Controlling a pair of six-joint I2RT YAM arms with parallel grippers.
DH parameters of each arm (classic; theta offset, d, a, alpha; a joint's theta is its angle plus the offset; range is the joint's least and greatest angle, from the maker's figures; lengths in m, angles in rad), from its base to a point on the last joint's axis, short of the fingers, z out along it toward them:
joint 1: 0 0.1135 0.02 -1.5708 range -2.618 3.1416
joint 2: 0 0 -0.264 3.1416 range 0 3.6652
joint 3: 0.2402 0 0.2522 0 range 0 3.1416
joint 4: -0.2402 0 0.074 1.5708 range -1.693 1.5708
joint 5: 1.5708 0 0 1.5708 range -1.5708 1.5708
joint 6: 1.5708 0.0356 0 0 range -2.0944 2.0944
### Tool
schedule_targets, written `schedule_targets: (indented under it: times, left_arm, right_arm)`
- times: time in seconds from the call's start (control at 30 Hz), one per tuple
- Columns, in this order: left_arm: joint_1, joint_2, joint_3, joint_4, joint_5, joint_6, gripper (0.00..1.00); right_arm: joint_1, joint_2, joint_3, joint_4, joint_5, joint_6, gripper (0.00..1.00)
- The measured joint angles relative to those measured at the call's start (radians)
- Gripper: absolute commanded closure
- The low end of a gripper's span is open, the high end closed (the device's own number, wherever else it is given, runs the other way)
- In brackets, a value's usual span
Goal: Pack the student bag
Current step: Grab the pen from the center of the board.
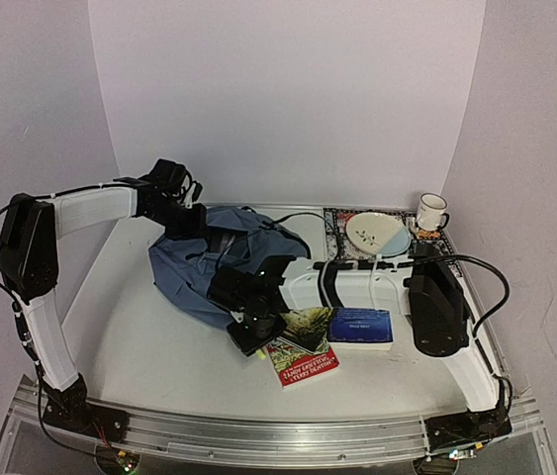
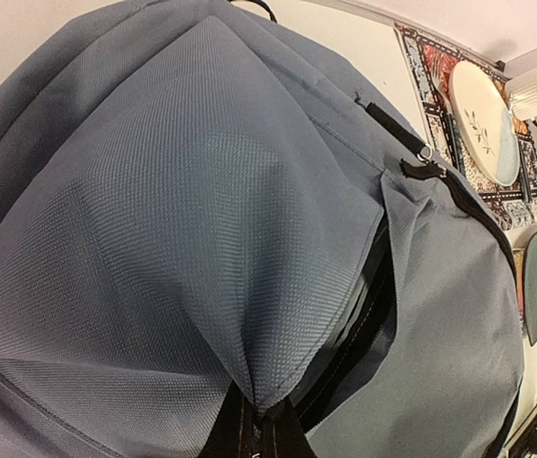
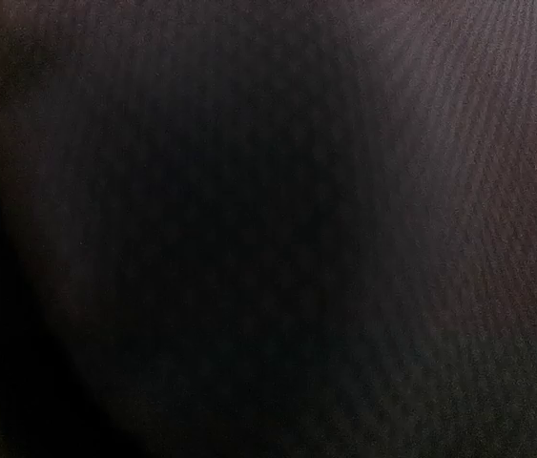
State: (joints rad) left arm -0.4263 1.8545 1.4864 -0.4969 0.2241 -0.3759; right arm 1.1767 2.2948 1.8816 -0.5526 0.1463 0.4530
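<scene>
Top external view shows the student bag (image 1: pixel 184 272) lying on the white table (image 1: pixel 130 346), a little left of the middle, as a soft slate-blue heap. The left gripper (image 1: pixel 187 220) is at the far left top of the bag. In the left wrist view the blue fabric rises to a sharp fold that ends between the dark fingers (image 2: pixel 239 441) at the bottom edge, so this claw is closed on the cloth of the bag; a dark zipper (image 2: pixel 440 176) runs along the open mouth beside the fold. The right arm reaches across from the right, and the right gripper (image 1: pixel 250 336) is at the near edge of the bag. The right wrist view shows only dark woven material very close, so I cannot tell how its fingers stand. Just beside it lie a red book (image 1: pixel 303 351) and a blue book (image 1: pixel 360 327), touching each other. Behind them a patterned placemat (image 1: pixel 335 220) carries a plate (image 1: pixel 377 233), with a white mug (image 1: pixel 431 211) at its right end.
</scene>
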Motion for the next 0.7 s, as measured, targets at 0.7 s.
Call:
schedule_targets:
  times: [0.7]
  left_arm:
    - [0.0, -0.002, -0.028, 0.006, 0.017, 0.001, 1.0]
  right_arm:
    - [0.0, 0.108, 0.062, 0.047, 0.039, 0.011, 0.87]
